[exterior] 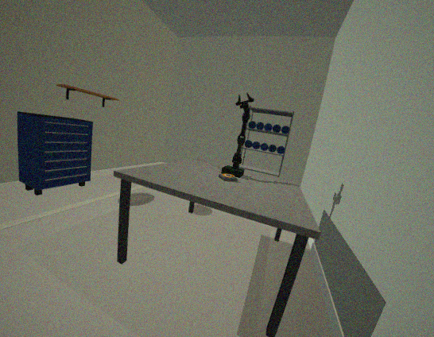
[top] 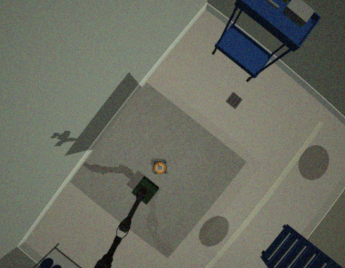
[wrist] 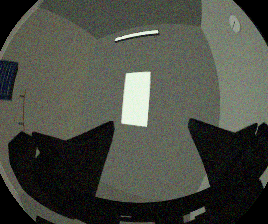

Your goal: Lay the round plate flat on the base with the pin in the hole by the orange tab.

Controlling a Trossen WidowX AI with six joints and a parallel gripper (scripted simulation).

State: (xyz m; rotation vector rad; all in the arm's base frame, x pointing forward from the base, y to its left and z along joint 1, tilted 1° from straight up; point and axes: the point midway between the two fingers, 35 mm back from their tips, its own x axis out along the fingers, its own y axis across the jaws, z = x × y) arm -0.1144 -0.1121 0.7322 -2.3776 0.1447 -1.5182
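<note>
Grey square table (exterior: 247, 199) in a bare grey-walled room carries the orange-rimmed round plate (top: 160, 167) beside the upright black arm, its gripper (exterior: 244, 99) spread wide, holding nothing.

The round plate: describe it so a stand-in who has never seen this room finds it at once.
Start at the grey table in the middle of the room and find the black arm's base. The round plate lies on a small dark square base just beside it. Its orange ring is the only bright colour on the table.
</note>
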